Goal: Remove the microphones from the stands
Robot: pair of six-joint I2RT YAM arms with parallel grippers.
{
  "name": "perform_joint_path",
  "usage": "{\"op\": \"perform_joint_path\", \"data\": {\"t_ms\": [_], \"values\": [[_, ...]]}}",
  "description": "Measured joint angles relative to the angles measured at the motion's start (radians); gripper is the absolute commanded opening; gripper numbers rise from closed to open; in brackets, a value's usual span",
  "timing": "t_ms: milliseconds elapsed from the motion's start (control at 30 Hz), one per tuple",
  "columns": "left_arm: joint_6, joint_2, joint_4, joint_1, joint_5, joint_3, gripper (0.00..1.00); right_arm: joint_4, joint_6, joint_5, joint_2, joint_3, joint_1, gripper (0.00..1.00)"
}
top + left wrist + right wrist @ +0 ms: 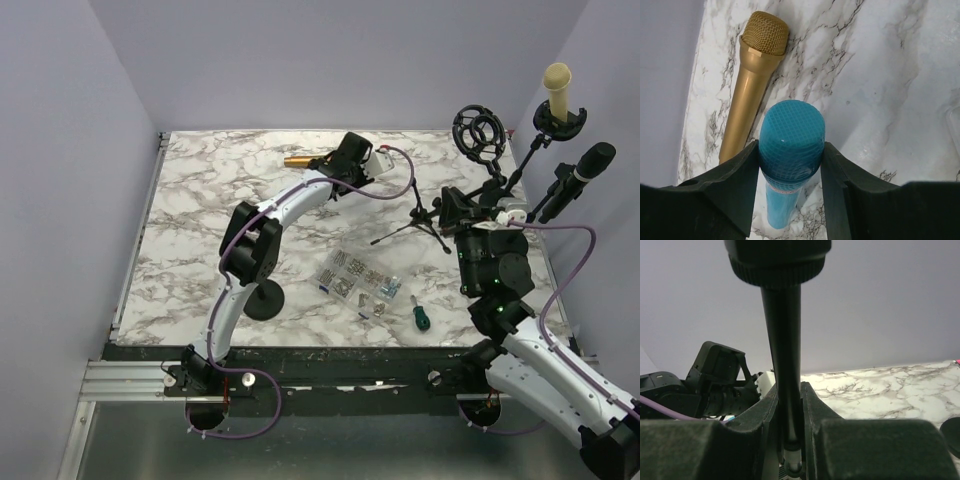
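Left gripper [790, 149] clamped on the blue microphone [791, 132] by its head, just beside the gold microphone [752, 75] lying on the table [880, 75]. Blue one shows only in the left wrist view. Right gripper [789, 392] pinched tight on the stand pole [782, 340], clear only in the right wrist view

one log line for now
left gripper: shut on blue microphone | right gripper: shut on stand pole | gold microphone: on table

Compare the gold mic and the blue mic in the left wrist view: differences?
The gold mic lies free on the marble table; the blue mic is clamped in the left gripper.
The gold mic shows most of its length; the blue mic shows mostly its head, body foreshortened below.
Shared: mesh heads, both pointing the same way, side by side.
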Motion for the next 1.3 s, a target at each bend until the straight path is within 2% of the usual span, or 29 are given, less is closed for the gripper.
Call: {"op": "perform_joint_path", "data": {"t_ms": [133, 333, 667, 767, 800, 900, 967, 1000, 1100, 1300], "values": [[0.021, 0.035, -0.007, -0.011, -0.021, 0.023, 0.03, 0.0, -0.003, 0.005, 0.019, 0.0, 0.0, 0.01], [0.027, 0.058, -0.018, -0.023, -0.028, 0.047, 0.15, 0.007, -0.009, 0.012, 0.044, 0.0, 0.0, 0.01], [0.012, 0.061, -0.025, -0.042, -0.03, 0.101, 0.43, 0.021, -0.009, 0.024, 0.057, 0.0, 0.0, 0.01], [0.011, 0.061, -0.024, -0.043, -0.037, 0.1, 0.54, 0.021, -0.009, 0.025, 0.058, 0.0, 0.0, 0.01], [0.012, 0.061, -0.023, -0.043, -0.041, 0.1, 0.63, 0.02, -0.009, 0.025, 0.058, 0.0, 0.0, 0.01], [0.01, 0.061, -0.017, -0.043, -0.049, 0.094, 0.68, 0.021, -0.009, 0.025, 0.058, 0.0, 0.0, 0.01], [0.01, 0.061, -0.01, -0.043, -0.056, 0.088, 0.79, 0.02, -0.009, 0.025, 0.058, 0.0, 0.0, 0.01], [0.011, 0.061, -0.008, -0.042, -0.058, 0.085, 0.81, 0.02, -0.009, 0.025, 0.058, 0.0, 0.0, 0.01], [0.006, 0.061, -0.004, -0.042, -0.059, 0.076, 0.85, 0.02, -0.009, 0.025, 0.058, 0.0, 0.0, 0.01], [0.002, 0.056, 0.0, -0.042, -0.059, 0.066, 0.87, 0.02, -0.009, 0.025, 0.058, 0.0, 0.0, 0.01]]}}
